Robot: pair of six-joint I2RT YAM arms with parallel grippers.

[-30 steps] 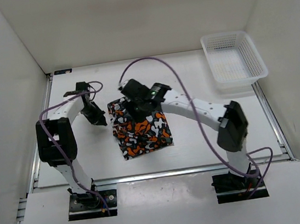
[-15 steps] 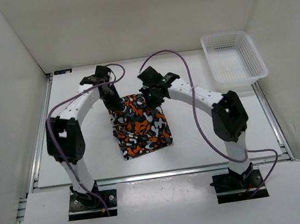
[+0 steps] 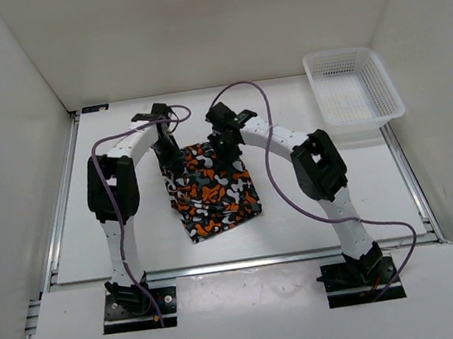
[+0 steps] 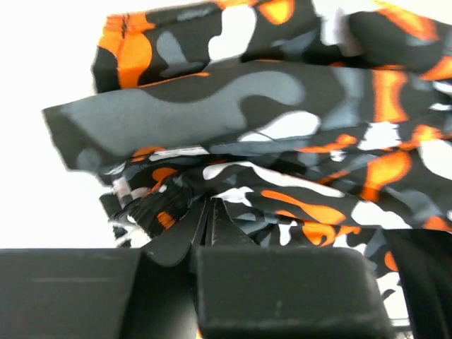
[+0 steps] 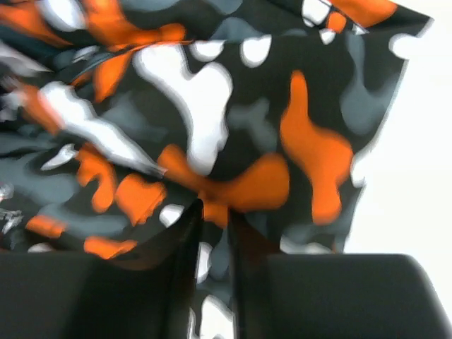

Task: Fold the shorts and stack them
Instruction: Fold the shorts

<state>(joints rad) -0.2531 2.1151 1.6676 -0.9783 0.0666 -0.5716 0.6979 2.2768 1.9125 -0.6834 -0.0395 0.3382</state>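
From the overhead view, the shorts [image 3: 213, 196] lie as a folded, roughly square bundle near the middle of the table [image 3: 134, 232]. The white basket [image 3: 388, 81] stands well apart from them toward 2 o'clock. Both arms reach over the bundle's far edge. The left gripper [image 3: 170, 156] is down at the 11 o'clock corner and the right gripper [image 3: 221, 155] at about 12 to 1 o'clock. From this height the fingers are hidden under the wrists, so the overhead view does not show how the jaws stand.

The wrist cameras show that. In the left wrist view, the left gripper [image 4: 210, 212] has its two dark fingers drawn together to a thin seam. A gathered, puckered edge of the shorts [image 4: 282, 99] is bunched right at the tips, but it is not clamped between them. Above it several folded layers are stacked, which the overhead view shows only as one flat patch.

In the right wrist view, the right gripper [image 5: 212, 215] has its fingers almost together, with only a narrow slit between them. The orange and black fabric of the shorts [image 5: 212, 106] shows through that slit, not pinched. The cloth there is creased on the left and flatter on the right, with bare white table at 3 o'clock of it.
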